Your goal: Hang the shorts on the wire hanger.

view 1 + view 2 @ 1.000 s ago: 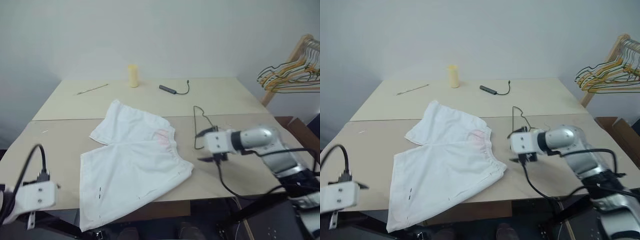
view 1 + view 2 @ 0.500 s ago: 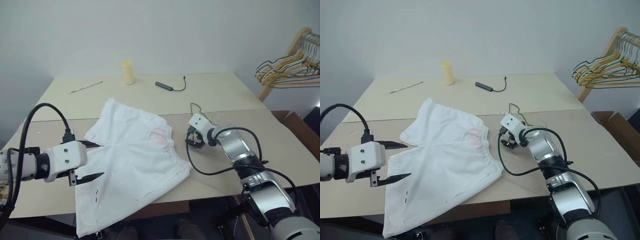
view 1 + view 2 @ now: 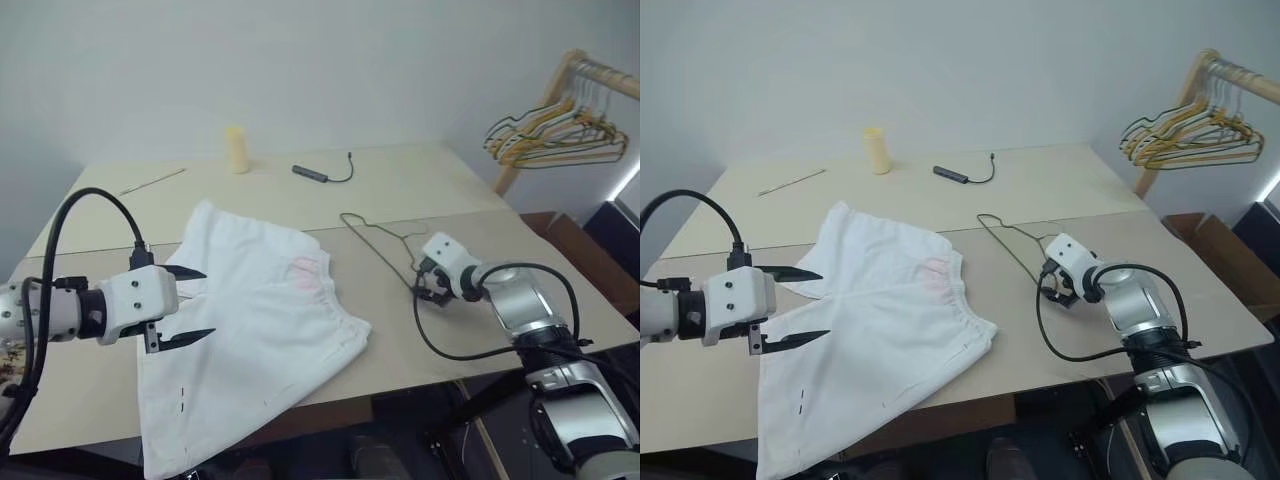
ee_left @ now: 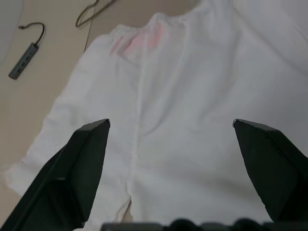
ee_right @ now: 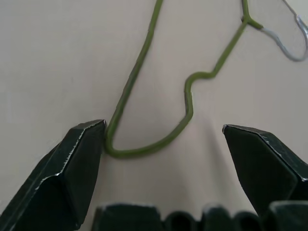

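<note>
The white shorts (image 3: 255, 320) lie flat on the table, with a pink smudge near the waistband (image 3: 312, 275). My left gripper (image 3: 196, 303) hovers open over their left leg, and white cloth shows between its fingers (image 4: 72, 178) in the left wrist view. The thin olive wire hanger (image 3: 378, 240) lies on the table to the right of the shorts. My right gripper (image 3: 1055, 290) is open at the hanger's near end. In the right wrist view a bend of the hanger (image 5: 187, 103) lies between the fingers (image 5: 72, 173), unheld.
At the back of the table (image 3: 420, 185) stand a yellow cylinder (image 3: 236, 150), a dark adapter with a cable (image 3: 310, 174) and a thin stick (image 3: 152, 181). A wooden rack with bunched coloured hangers (image 3: 555, 130) stands far right, above a cardboard box (image 3: 575, 250).
The view has swung to the right. My left gripper rose from over the table's near left edge to above the shorts. My right gripper rolled and moved to the hanger's near end.
</note>
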Controlling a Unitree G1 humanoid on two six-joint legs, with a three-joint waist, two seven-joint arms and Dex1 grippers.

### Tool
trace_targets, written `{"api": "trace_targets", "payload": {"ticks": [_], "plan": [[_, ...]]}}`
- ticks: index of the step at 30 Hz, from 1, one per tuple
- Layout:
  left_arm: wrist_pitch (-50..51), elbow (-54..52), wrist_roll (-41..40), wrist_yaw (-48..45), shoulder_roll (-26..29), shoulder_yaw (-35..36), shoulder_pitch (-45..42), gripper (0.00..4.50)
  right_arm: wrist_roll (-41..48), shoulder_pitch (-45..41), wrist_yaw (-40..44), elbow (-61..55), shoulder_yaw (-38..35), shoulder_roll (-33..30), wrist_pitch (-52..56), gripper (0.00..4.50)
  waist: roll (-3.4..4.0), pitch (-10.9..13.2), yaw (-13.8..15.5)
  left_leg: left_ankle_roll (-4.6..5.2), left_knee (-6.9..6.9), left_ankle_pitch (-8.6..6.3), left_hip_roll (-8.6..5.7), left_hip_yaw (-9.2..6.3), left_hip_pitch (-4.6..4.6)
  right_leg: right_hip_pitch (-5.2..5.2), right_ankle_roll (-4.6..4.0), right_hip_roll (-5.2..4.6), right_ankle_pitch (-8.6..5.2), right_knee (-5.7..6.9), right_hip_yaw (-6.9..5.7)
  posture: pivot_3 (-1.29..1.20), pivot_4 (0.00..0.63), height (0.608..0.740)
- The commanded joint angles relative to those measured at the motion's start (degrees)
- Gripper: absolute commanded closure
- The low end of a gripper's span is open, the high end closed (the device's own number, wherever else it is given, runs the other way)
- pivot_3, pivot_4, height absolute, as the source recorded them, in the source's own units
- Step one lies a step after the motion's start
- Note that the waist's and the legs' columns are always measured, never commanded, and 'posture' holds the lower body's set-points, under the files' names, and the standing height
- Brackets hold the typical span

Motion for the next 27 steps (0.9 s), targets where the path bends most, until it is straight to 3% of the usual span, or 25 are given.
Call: {"api": "trace_targets", "payload": {"ticks": [1, 9, 17, 20, 27], "plan": [[0.78, -2.07, -2.86, 2.11, -1.27, -1.0, -2.96, 0.03, 4.39, -6.03, -0.34, 2.2, -3.63, 3.46, 2.15, 0.0, 0.01, 0.01, -1.2, 0.0, -0.01, 0.0, 0.0, -0.02, 0.07, 0.07, 0.06, 0.02, -0.03, 0.02, 0.03, -0.08, 0.0, 0.74], [6.23, -7.96, -11.53, 2.72, -2.65, -1.11, -3.64, 0.03, 4.75, -14.22, -0.15, 20.13, -1.81, 8.91, 0.63, 0.0, 0.02, 0.01, -2.37, 0.07, -0.03, -0.05, -0.1, -0.23, 0.02, 0.24, -0.1, -0.11, 0.06, -0.11, -0.09, -0.05, 0.0, 0.74], [5.97, -8.52, -10.14, 5.36, -2.76, -3.28, -3.07, 0.03, 2.74, -16.27, 1.37, 29.3, 1.25, 10.75, 2.83, 0.0, 0.02, 0.01, -2.65, 0.09, -0.02, -0.07, -0.12, -0.31, 0.15, 0.36, -0.08, -0.09, 0.05, -0.06, -0.1, -0.04, 0.0, 0.74], [5.5, -8.37, -9.41, 5.73, -2.64, -4.04, -2.9, 0.0, 2.52, -16.57, 0.24, 31.17, 1.03, 10.94, 4.51, 0.55, 0.02, 0.01, -2.61, 0.1, -0.02, -0.07, -0.11, -0.36, 0.21, 0.47, -0.06, -0.07, 0.04, -0.06, -0.16, -0.04, 0.0, 0.74], [6.43, -10.8, -10.58, 6.88, -2.52, -4.95, -6.0, 0.0, 1.41, -16.18, -1.8, 32.29, 1.43, 10.78, 4.99, 2.97, 0.01, 0.0, -2.52, 0.1, -0.01, -0.07, -0.11, -0.43, 0.22, 0.57, -0.06, -0.07, 0.04, -0.16, -0.22, -0.04, 0.0, 0.74]]}}
